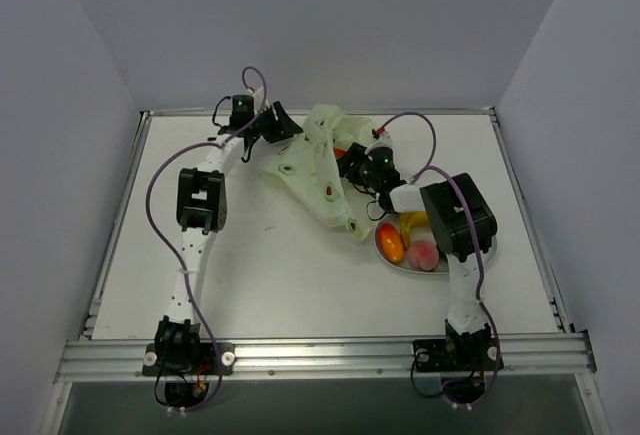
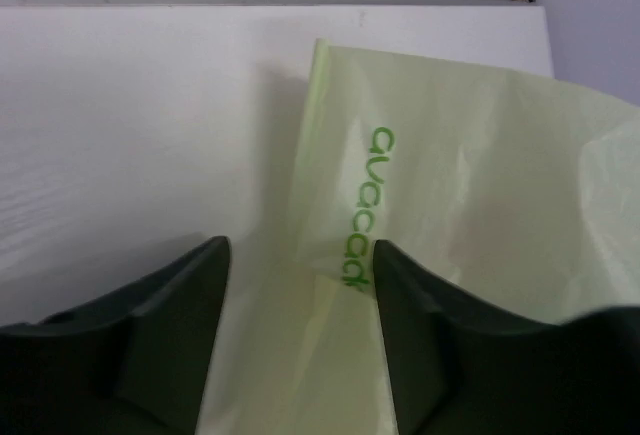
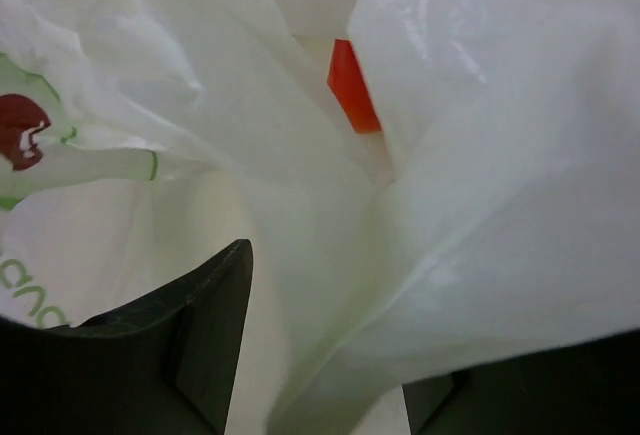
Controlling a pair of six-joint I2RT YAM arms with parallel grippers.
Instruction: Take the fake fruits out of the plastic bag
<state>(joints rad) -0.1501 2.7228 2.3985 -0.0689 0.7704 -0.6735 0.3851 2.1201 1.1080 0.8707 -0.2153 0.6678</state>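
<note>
Hidden: the inside of the plastic bag (image 1: 315, 170) is closed to the top view. The right wrist view gives only a red-orange sliver (image 3: 350, 85) between folds (which fruit, cannot tell). One finger of the right gripper (image 1: 352, 162) is mostly buried under film.

Bag: thin, crinkly, pale yellow-green, with avocado prints and green lettering (image 2: 365, 205) partly cut off. It lies mid-table (image 1: 250, 265), towards the far edge.

Plate (image 1: 405, 263) by the right arm: glossy orange-red oval (image 1: 390, 243), banana (image 1: 413, 222), pink peach (image 1: 424, 253).

Left gripper (image 2: 300, 255): fingers apart, straddling the bag's edge, nothing pinched.

Right gripper: part-open, film bunched between the fingers; gripped or not, cannot tell.
</note>
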